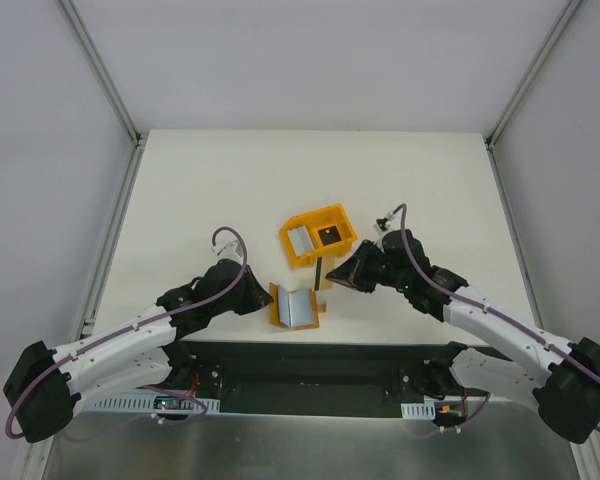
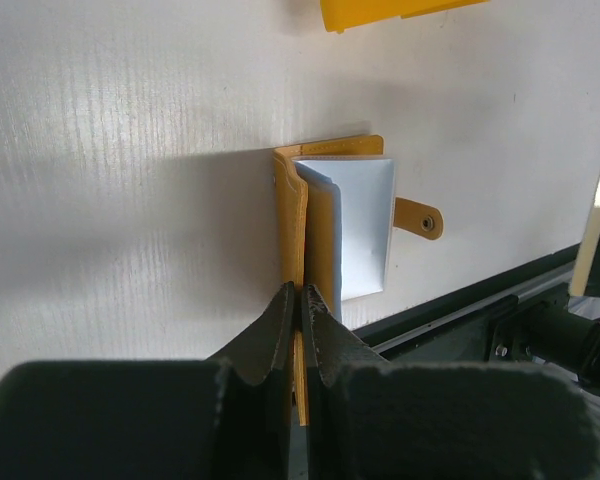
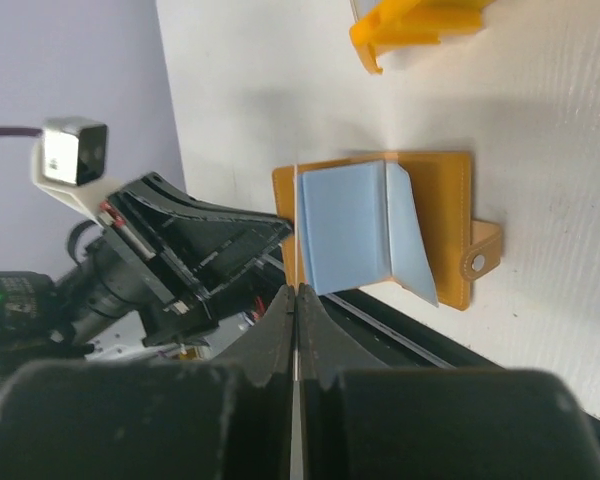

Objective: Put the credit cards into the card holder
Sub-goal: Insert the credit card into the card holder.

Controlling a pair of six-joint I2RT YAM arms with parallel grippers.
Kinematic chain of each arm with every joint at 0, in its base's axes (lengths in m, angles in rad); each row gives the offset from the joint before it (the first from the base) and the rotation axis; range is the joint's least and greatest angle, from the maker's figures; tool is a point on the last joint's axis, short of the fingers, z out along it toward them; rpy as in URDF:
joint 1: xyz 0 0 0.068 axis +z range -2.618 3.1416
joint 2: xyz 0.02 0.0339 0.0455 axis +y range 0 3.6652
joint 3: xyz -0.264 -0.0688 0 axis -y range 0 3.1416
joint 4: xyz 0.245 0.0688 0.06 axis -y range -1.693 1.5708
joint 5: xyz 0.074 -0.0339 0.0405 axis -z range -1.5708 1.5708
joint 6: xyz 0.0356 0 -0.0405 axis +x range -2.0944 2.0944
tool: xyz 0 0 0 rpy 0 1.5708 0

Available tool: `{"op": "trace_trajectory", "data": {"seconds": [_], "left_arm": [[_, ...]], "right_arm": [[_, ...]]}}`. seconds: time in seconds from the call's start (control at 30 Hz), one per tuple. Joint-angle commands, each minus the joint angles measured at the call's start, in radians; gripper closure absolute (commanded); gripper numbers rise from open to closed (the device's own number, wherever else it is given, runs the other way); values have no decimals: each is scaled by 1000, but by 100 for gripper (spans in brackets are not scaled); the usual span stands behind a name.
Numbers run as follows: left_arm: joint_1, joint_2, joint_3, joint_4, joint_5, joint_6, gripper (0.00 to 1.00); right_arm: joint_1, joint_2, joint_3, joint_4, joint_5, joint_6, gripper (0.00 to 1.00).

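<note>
The orange-tan card holder lies open near the table's front edge, pale grey pockets facing up. Its left flap stands upright, and my left gripper is shut on that flap's edge. My right gripper hovers just right of the holder, shut on a thin beige credit card with a black stripe. In the right wrist view that card shows edge-on, right at the holder's left pocket edge. The snap tab points away from the held flap.
A yellow-orange bin stands just behind the holder, with a grey card and a dark card inside. The black frame rail runs along the table's near edge, close under both grippers.
</note>
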Motion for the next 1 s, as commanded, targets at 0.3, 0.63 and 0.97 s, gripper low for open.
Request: {"op": "trace_trajectory", "data": {"seconds": [0.3, 0.63, 0.97], "left_arm": [[-5, -3, -30, 21, -14, -20, 100], [-3, 29, -105, 39, -51, -8, 100], [-5, 92, -159, 102, -66, -23, 100]], "right_arm": [[222, 351, 127, 12, 65, -147, 100], [230, 467, -32, 299, 47, -178, 100], [227, 507, -144, 537, 45, -164, 100]]}}
